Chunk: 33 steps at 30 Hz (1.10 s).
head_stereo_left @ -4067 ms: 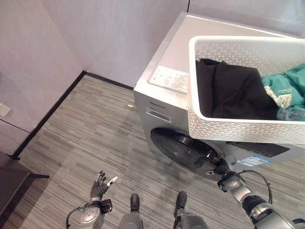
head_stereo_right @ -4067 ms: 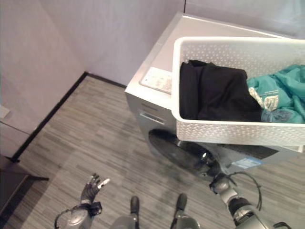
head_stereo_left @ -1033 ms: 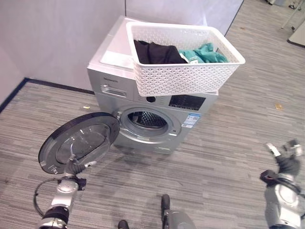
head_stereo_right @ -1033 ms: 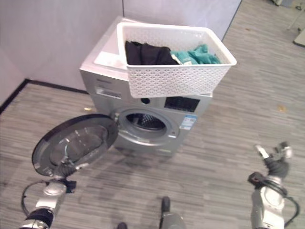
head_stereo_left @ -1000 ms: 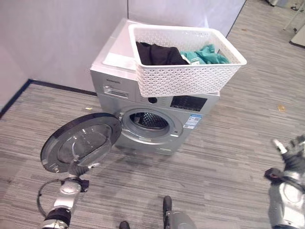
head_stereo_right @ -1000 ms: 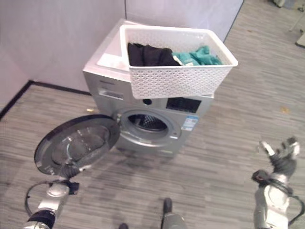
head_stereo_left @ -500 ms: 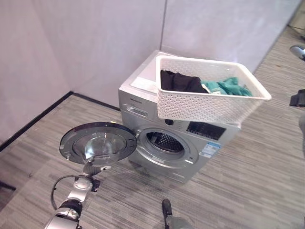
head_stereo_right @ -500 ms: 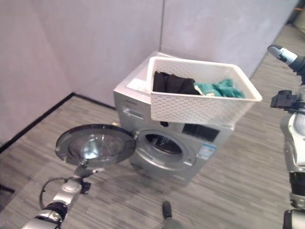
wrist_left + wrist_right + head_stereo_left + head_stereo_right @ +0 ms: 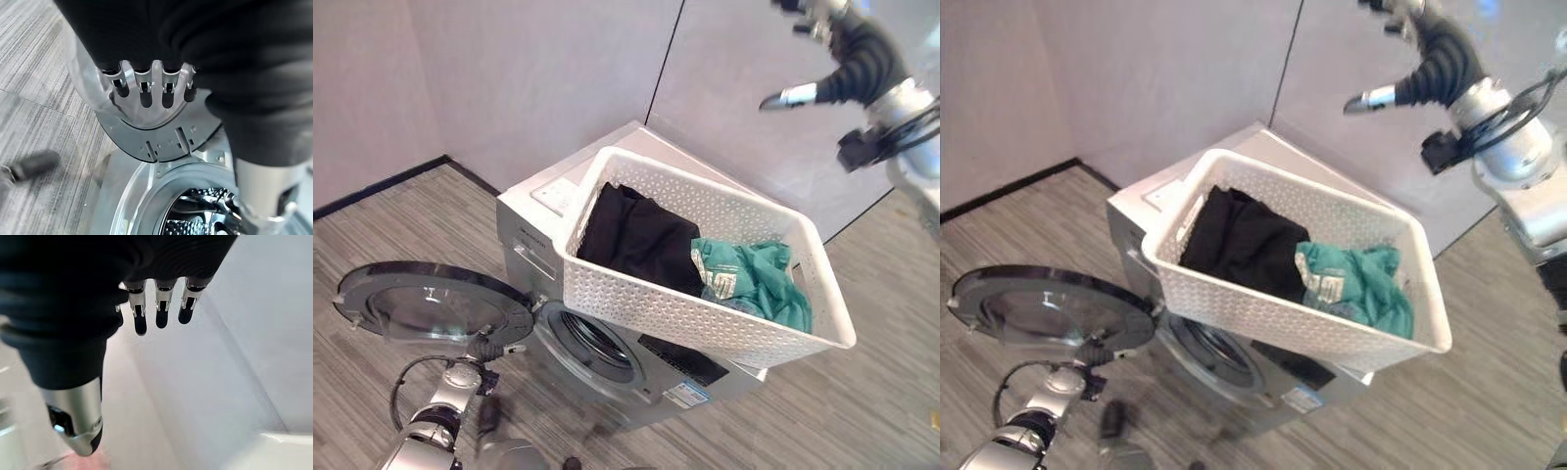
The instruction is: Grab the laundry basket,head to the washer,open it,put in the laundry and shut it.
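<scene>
Your laundry basket (image 9: 705, 304) sits on the washer (image 9: 533, 211) top, overhanging its front edge (black and teal laundry (image 9: 641, 240) inside). Your left hand (image 9: 151, 85) is at the open door (image 9: 431, 304), fingers spread; your right hand (image 9: 1430, 59) hangs high, fingers spread.

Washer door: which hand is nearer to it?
Left. The left hand is at the open door's edge; the right hand is raised high above the basket, well clear.
</scene>
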Tool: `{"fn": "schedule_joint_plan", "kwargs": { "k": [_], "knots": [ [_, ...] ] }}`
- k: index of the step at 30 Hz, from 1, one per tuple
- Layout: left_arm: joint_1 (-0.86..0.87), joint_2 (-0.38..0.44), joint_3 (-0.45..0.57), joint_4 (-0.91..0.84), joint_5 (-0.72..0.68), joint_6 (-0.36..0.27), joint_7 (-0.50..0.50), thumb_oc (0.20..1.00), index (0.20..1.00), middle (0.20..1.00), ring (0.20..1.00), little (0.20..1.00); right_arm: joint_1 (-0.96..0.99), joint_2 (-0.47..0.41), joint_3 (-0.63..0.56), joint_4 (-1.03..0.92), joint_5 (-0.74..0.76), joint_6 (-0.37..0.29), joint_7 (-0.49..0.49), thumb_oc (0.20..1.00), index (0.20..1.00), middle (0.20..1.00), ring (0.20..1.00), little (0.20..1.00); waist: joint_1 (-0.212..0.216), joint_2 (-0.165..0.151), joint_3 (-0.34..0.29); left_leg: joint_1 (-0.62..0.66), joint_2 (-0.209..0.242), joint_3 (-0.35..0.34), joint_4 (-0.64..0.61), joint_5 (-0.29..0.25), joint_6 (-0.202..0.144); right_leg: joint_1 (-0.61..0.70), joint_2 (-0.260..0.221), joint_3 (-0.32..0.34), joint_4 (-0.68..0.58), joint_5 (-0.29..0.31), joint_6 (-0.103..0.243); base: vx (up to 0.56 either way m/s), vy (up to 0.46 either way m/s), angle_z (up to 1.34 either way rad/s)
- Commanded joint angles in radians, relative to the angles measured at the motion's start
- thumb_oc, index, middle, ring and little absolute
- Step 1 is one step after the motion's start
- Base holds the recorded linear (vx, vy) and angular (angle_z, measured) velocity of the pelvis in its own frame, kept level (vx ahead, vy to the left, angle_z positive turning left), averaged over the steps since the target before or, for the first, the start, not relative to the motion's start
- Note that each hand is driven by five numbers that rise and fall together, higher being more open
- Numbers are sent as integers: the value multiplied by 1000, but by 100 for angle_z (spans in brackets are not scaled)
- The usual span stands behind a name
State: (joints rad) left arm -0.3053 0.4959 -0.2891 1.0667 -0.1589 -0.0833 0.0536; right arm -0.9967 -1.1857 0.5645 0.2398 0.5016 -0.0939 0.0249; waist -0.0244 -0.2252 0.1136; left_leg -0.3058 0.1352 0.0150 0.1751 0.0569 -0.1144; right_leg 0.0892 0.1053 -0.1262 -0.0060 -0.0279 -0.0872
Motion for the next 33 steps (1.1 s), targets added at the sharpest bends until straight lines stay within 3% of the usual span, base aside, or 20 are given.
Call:
{"fn": "schedule_joint_plan", "kwargs": {
  "k": [1, 6, 11, 17, 22, 33],
  "knots": [
    [6, -17, 11, -77, -20, -45, -33, 1000, 1000, 1000, 1000, 1000, 69, -108, -94, -36, -28, 26, 41, 1000, 1000, 1000, 1000, 1000, -7, 57, -35, 240, 43, 9, -93, -64, 18, -29, -254, 48, 58, -25, 184, 160, 189, -44],
    [170, 16, 84, -207, -40, -51, -73, 1000, 1000, 1000, 1000, 1000, 201, -163, -169, -104, -25, 32, 103, 1000, 1000, 1000, 1000, 1000, 2, 75, -54, 302, 18, 34, -128, -96, 43, -25, -285, 76, 16, 11, 214, 87, 135, -26],
    [223, -7, 126, -180, -72, -50, -82, 1000, 1000, 1000, 1000, 1000, 239, -153, -200, -133, -19, 23, 123, 1000, 1000, 1000, 1000, 1000, 10, 75, -59, 339, 12, 62, -152, -108, 52, -24, -293, 91, -1, 19, 228, 22, 37, -22],
    [248, -62, 123, -165, -114, -51, -90, 1000, 1000, 1000, 1000, 1000, 143, -156, -123, -176, -15, 9, 141, 1000, 1000, 1000, 1000, 1000, 14, 77, -72, 369, 11, 70, -189, -104, 54, -16, -298, 80, -23, 22, 237, 5, 0, -2],
    [269, -83, 85, -209, -130, -49, -103, 1000, 1000, 1000, 1000, 1000, 31, -121, 19, -176, -25, 21, 167, 1000, 1000, 1000, 1000, 1000, 20, 78, -75, 363, 11, 49, -206, -93, 54, -15, -298, 59, -19, 22, 238, -11, 3, 4],
    [307, -108, 98, -153, -125, -40, -125, 1000, 1000, 1000, 1000, 1000, 2, -79, 185, -302, 13, 39, 255, 1000, 1000, 1000, 1000, 1000, 48, 61, -66, 339, 6, 4, -241, -68, 50, -15, -305, 11, -19, 25, 242, -8, 12, 11]
  ]
}}
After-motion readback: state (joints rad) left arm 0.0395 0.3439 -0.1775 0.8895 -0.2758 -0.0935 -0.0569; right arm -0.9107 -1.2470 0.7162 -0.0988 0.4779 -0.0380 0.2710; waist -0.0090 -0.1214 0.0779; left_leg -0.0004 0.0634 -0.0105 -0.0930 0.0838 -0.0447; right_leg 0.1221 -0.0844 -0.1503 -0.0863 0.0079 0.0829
